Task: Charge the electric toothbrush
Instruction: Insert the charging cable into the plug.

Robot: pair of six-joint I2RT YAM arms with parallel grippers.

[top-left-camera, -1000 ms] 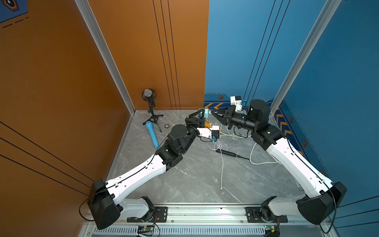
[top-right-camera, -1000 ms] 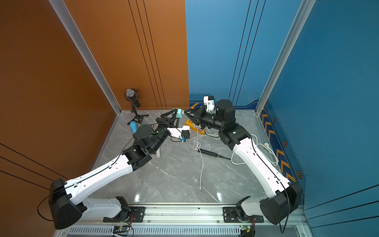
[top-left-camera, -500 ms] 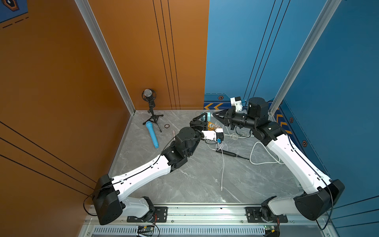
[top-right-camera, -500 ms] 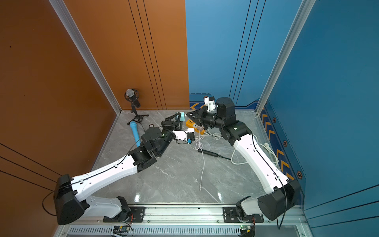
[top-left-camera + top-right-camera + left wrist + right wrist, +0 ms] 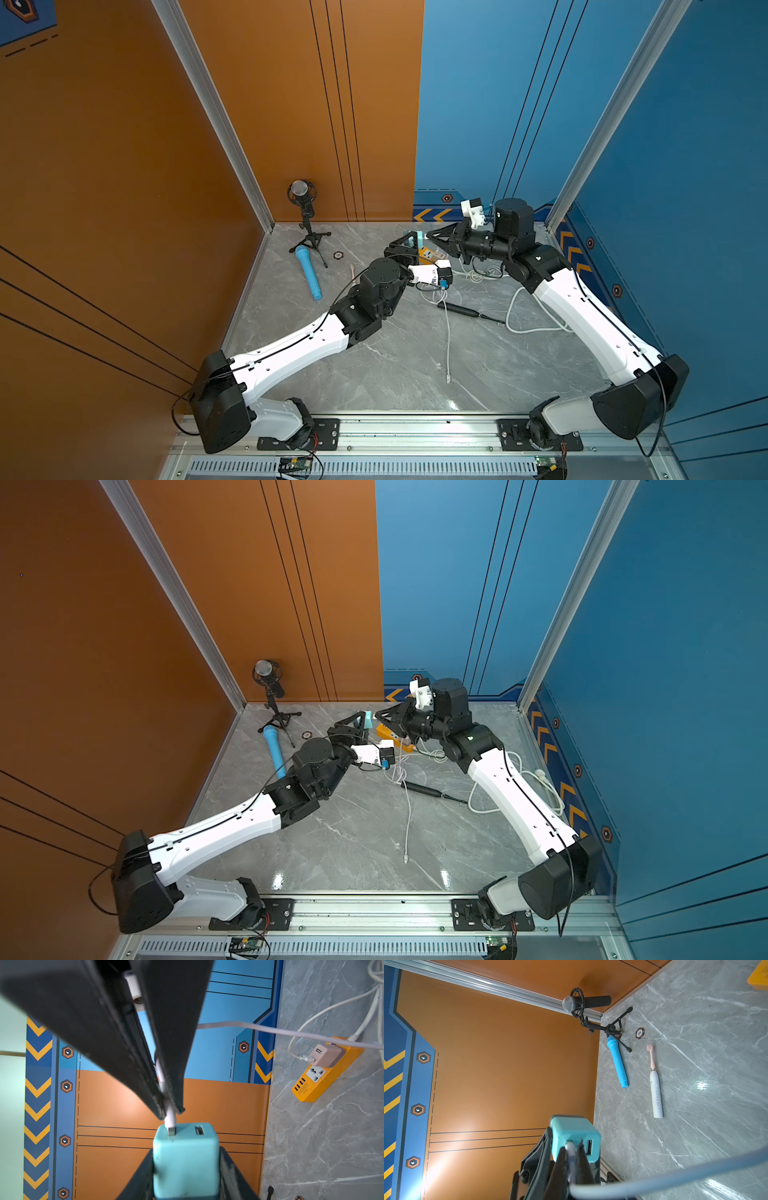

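In a top view the toothbrush [image 5: 352, 271] is almost all hidden behind the left arm [image 5: 291, 353]; only a thin pink tip shows. In the left wrist view the charger [image 5: 186, 1159] is cut off at its lower end by the edge, the right gripper [image 5: 171, 1110] is blurry up close, and the words on the power strip [image 5: 324, 1076] are too small to read. In the right wrist view only a yellow corner of the power strip shows, and the cable [image 5: 675, 1176] is a blur.

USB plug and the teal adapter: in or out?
In, partly: the white USB plug enters the teal adapter port, some metal showing.
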